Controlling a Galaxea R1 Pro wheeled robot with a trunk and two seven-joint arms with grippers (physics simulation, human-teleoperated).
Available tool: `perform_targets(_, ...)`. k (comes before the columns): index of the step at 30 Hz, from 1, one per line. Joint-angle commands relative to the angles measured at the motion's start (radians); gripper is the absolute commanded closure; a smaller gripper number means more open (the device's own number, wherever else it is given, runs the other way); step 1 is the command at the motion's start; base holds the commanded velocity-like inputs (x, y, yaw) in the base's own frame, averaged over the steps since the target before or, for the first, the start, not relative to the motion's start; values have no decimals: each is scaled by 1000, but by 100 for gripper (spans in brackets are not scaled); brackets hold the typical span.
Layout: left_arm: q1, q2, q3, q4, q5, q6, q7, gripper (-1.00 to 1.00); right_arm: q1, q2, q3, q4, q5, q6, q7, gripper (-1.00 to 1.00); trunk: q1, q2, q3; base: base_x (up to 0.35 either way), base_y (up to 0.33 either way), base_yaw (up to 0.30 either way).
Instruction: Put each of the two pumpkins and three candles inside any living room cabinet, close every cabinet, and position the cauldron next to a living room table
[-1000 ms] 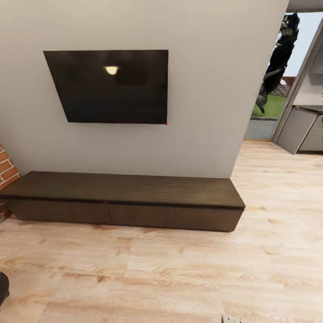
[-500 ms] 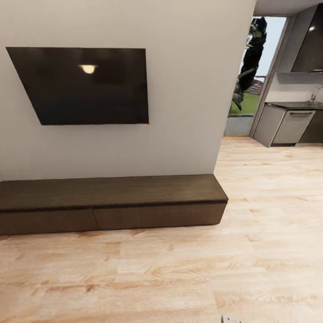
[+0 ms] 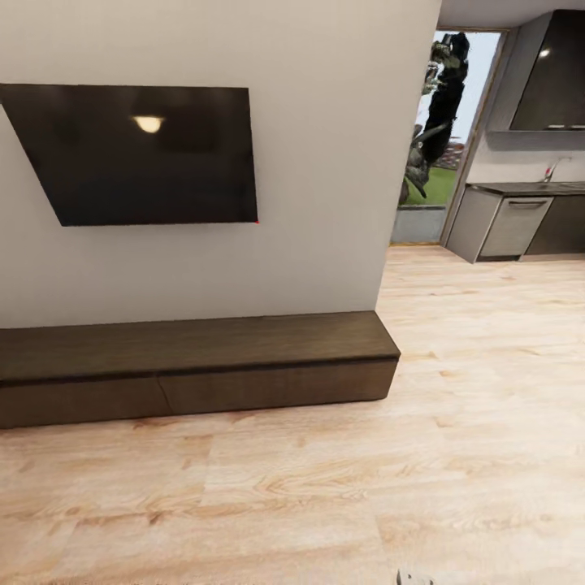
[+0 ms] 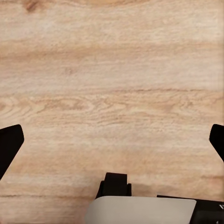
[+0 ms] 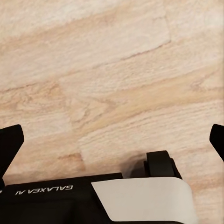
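Note:
The long low dark-brown cabinet (image 3: pixel 195 345) stands against the pale wall (image 3: pixel 325 162) under a black wall screen (image 3: pixel 138 154) in the head view, and both of its flat drawer fronts (image 3: pixel 276 386) sit flush. Pumpkins, candles, cauldron and table are out of view. In the left wrist view my left gripper (image 4: pixel 112 140) is open, its dark fingertips (image 4: pixel 9 144) wide apart over bare wooden floor. My right gripper (image 5: pixel 112 144) is open in the same way in the right wrist view, with nothing between its fingertips (image 5: pixel 9 142).
Light wooden floor (image 3: pixel 325 487) stretches from the cabinet's front towards me and to the right. Past the wall's corner lie a glass door (image 3: pixel 426 162) onto a garden and grey kitchen cupboards (image 3: pixel 508 227) under a dark countertop.
The whole head picture has shifted left, so the camera has turned right. The brick edge at the left has left the picture and more of the kitchen shows.

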Motion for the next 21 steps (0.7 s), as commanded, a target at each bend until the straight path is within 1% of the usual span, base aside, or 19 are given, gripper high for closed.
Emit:
perform_targets(1, -1, 0, 1, 1, 0, -3, 3, -100, 0, 1, -7, -2, -6, 5, 1, -100, 0, 0, -1, -5, -9, 79)
perform_targets(5, -1, 0, 1, 1, 0, -4, 3, -100, 0, 1, -7, -2, -5, 5, 1, -100, 0, 0, -2, -1, -2, 29)
perform_targets(11, -1, 1, 2, 1, 1, -3, 3, -100, 0, 1, -7, -2, -4, 6, 1, -100, 0, 0, -2, 63, 50, 6)
perform_targets(19, -1, -4, 8, -11, 5, -1, 5, -100, 0, -1, -8, -2, -5, 4, 1, -100, 0, 0, -2, 6, 4, 47)
perform_targets(21, -1, -5, 16, -17, 6, 0, 14, -100, 0, -1, -8, -2, -4, 4, 2, -100, 0, 0, -2, 0, 0, 5)
